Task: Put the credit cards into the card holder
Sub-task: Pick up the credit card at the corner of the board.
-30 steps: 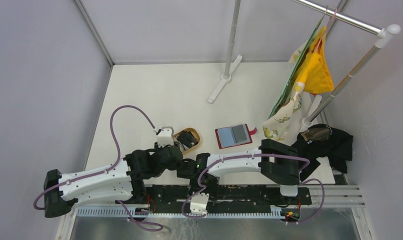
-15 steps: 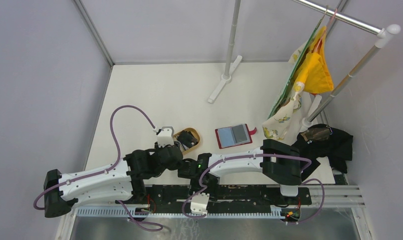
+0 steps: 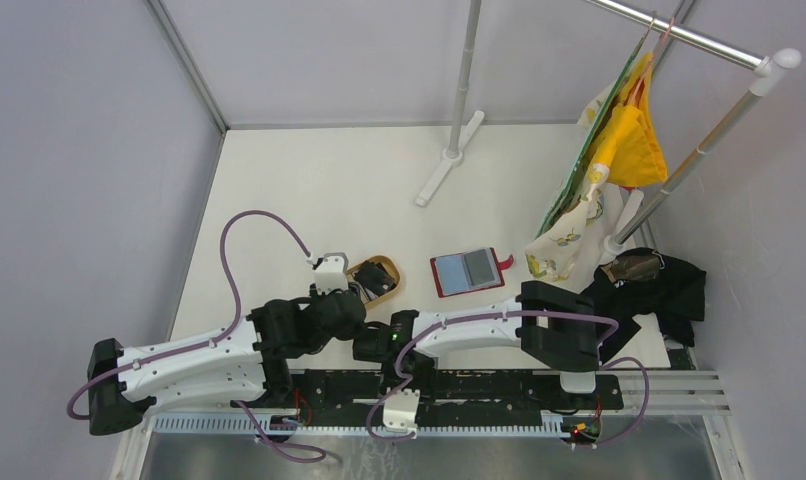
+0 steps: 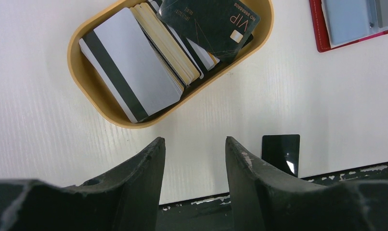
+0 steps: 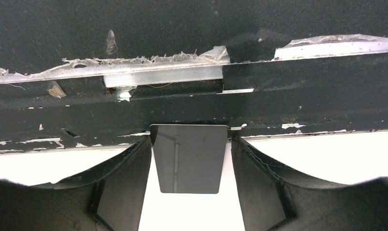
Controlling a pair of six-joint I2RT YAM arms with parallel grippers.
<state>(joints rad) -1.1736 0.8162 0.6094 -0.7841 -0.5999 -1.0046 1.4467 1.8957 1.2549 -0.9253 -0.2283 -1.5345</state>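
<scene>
One black card (image 5: pixel 189 166) lies at the tabletop's (image 3: pixel 329 180) near edge, between the right claw's (image 5: pixel 189 140) parted jaws, one just beside each side edge. One oval tray (image 4: pixel 100 109) holds a stack of cards (image 4: pixel 134 62) — too packed to count. One red card holder (image 3: pixel 467 271) lies open farther in. Near the tray hangs the left claw (image 4: pixel 194 144) — jaws apart, empty.
</scene>
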